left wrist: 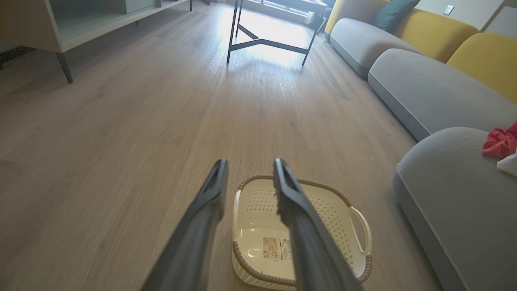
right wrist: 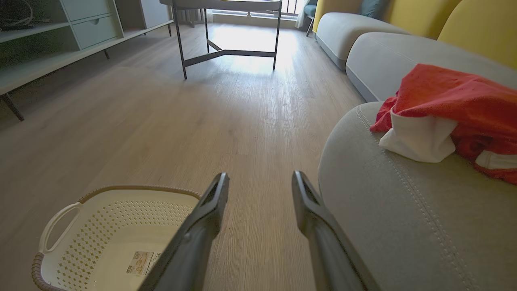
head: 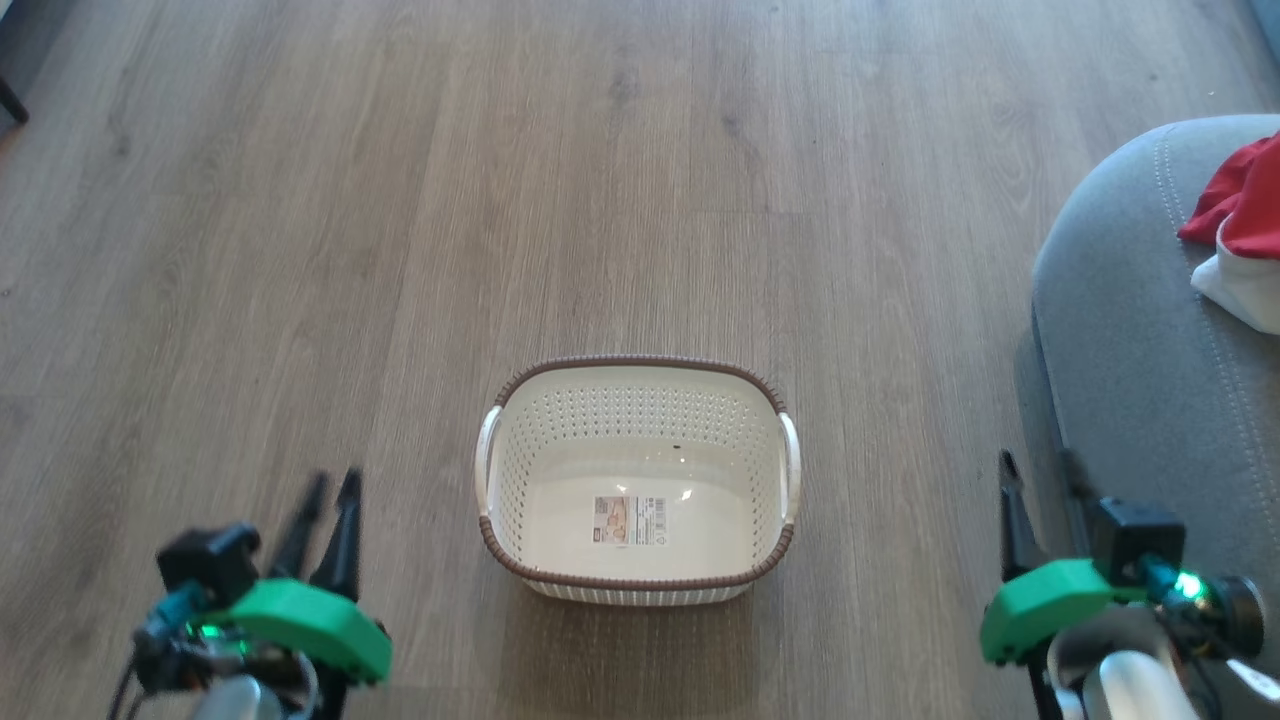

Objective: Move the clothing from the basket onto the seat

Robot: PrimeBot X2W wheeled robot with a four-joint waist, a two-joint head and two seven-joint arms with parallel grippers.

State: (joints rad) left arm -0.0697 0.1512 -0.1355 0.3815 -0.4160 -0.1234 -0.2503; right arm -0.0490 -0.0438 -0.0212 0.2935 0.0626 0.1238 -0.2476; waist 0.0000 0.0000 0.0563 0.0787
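Note:
The white perforated basket (head: pixel 640 420) with a brown rim stands on the wood floor in the middle of the head view, with just the paper label on its bottom. The red and white clothing (head: pixel 1240 215) lies bunched on the grey seat (head: pixel 1130 380) at the right edge. My left gripper (head: pixel 333 490) hangs open left of the basket, apart from it. My right gripper (head: pixel 1040 470) is open between basket and seat. The left wrist view has the left gripper (left wrist: pixel 250 163), basket (left wrist: pixel 335 214), seat (left wrist: pixel 444 194) and clothing (left wrist: pixel 499 142). In the right wrist view are the right gripper (right wrist: pixel 260 178), basket (right wrist: pixel 121 218), seat (right wrist: pixel 404 218) and clothing (right wrist: pixel 452 93).
Bare wood floor (head: pixel 500 200) stretches ahead of the basket. Farther off stand a table with dark metal legs (left wrist: pixel 266 40), a low shelf unit (left wrist: pixel 60 24) on the left, and more grey sofa cushions with yellow backs (left wrist: pixel 424 89) beyond the seat.

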